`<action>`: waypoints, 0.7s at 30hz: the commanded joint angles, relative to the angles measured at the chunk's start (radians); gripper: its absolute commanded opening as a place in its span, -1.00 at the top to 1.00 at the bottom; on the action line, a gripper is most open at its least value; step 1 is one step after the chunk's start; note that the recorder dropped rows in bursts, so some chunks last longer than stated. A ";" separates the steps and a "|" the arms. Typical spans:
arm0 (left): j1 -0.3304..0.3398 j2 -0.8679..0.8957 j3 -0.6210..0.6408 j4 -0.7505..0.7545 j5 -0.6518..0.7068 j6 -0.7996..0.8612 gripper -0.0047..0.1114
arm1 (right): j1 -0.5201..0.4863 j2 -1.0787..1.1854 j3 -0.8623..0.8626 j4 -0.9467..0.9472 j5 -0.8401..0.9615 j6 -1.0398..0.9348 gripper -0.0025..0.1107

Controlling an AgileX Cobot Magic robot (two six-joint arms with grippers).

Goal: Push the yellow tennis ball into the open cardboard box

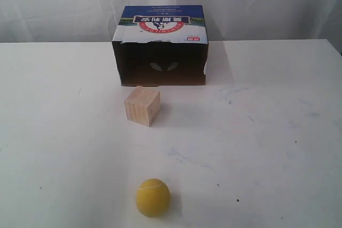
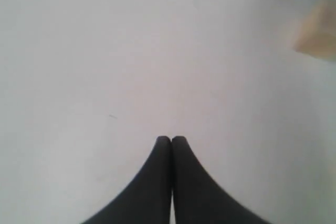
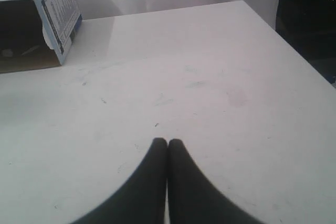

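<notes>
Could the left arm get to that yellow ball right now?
Probably yes: the yellow tennis ball lies apart from the wooden cube, with bare table around it. The left gripper is shut, holding nothing.

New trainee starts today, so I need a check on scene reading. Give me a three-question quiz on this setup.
1. True or false: the wooden cube sits between the yellow tennis ball and the open cardboard box.
2. The left gripper and right gripper are: A) open, B) shut on nothing, C) shut on the ball.
3. Short answer: is the ball inside the box?
Key: 1 true; 2 B; 3 no, it rests on the table outside.
</notes>
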 commanded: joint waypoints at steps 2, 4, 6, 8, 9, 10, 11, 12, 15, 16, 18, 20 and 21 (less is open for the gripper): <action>-0.005 0.266 -0.125 -0.728 0.386 0.547 0.92 | 0.004 -0.004 -0.001 0.001 -0.008 -0.002 0.96; -0.021 0.311 -0.091 -0.935 0.445 0.704 0.92 | 0.004 -0.004 -0.001 0.001 -0.008 -0.002 0.96; -0.059 0.339 -0.034 -1.050 0.460 0.819 0.92 | 0.004 -0.004 -0.001 0.001 -0.008 -0.002 0.96; -0.120 0.354 0.036 -1.114 0.435 0.905 0.92 | 0.004 -0.004 -0.001 0.001 -0.008 -0.002 0.96; -0.149 0.356 0.069 -1.139 0.411 0.947 0.92 | 0.004 -0.004 -0.001 0.001 -0.008 -0.002 0.96; -0.186 0.359 0.113 -1.164 0.369 0.986 0.92 | 0.004 -0.004 -0.001 0.001 -0.008 -0.002 0.96; -0.225 0.359 0.157 -1.198 0.322 1.023 0.92 | 0.004 -0.004 -0.001 0.001 -0.008 -0.002 0.96; -0.264 0.359 0.194 -1.228 0.286 1.048 0.92 | 0.004 -0.004 -0.001 0.001 -0.008 -0.002 0.96; -0.364 0.368 0.318 -1.391 0.176 1.122 0.92 | 0.004 -0.004 -0.001 0.001 -0.008 -0.002 0.96; -0.396 0.377 0.350 -1.467 0.148 1.134 0.92 | 0.004 -0.004 -0.001 0.001 -0.008 -0.002 0.96; -0.428 0.392 0.390 -1.545 0.119 1.140 0.92 | 0.004 -0.004 -0.001 0.001 -0.008 -0.002 0.96; -0.447 0.404 0.403 -1.568 0.088 1.211 0.92 | 0.004 -0.004 -0.001 0.001 -0.008 -0.002 0.96; -0.457 0.405 0.405 -1.561 0.065 1.227 0.92 | 0.004 -0.004 -0.001 0.001 -0.008 -0.002 0.96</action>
